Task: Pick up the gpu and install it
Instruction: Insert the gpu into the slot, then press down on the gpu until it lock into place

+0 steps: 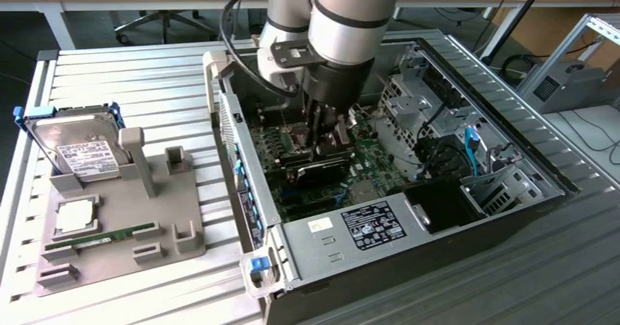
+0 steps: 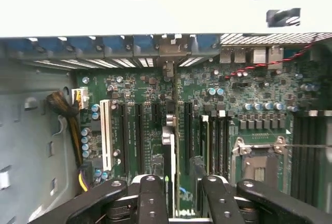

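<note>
GPU edge-down inside the open PC case

One hand, partly open, is above one gpu on the motherboard at the case middle; its fan face is hidden. On the bench's left sit one hard drive and one RAM stick.

We can read no text anywhere. The white label on the hard drive carries print too small for us. The same goes for the dark label on the computer case.

A hard drive stands on a grey holder; a RAM stick lies there.
</note>
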`<state>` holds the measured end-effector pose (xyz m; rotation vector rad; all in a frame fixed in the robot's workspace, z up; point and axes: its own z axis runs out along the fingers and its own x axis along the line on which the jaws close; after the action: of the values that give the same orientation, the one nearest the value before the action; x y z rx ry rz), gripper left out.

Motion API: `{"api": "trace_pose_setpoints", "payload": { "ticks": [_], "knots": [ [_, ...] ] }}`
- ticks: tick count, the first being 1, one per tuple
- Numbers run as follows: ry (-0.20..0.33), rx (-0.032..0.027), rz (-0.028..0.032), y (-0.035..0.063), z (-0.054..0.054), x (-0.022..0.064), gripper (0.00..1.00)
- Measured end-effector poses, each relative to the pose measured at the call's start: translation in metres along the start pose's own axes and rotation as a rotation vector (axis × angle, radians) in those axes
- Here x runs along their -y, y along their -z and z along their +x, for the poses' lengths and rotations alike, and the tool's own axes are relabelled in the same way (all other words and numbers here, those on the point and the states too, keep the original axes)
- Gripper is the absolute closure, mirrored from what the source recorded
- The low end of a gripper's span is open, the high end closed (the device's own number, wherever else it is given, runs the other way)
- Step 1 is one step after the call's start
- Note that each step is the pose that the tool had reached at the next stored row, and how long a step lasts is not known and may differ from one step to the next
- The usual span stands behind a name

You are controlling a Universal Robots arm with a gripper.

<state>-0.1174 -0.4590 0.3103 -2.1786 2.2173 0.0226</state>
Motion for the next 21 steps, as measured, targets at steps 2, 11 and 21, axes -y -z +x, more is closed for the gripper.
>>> {"api": "trace_pose_setpoints", "payload": {
  "ticks": [2,11,21],
  "knots": [
    [0.000,-0.0002,-0.0001,0.0193,-0.001,0.0002,0.66],
    [0.000,-0.0001,-0.0001,0.0263,-0.001,0.0003,0.66],
    [0.000,-0.0001,0.0000,0.0263,-0.001,0.0003,0.75]
  ]
}}
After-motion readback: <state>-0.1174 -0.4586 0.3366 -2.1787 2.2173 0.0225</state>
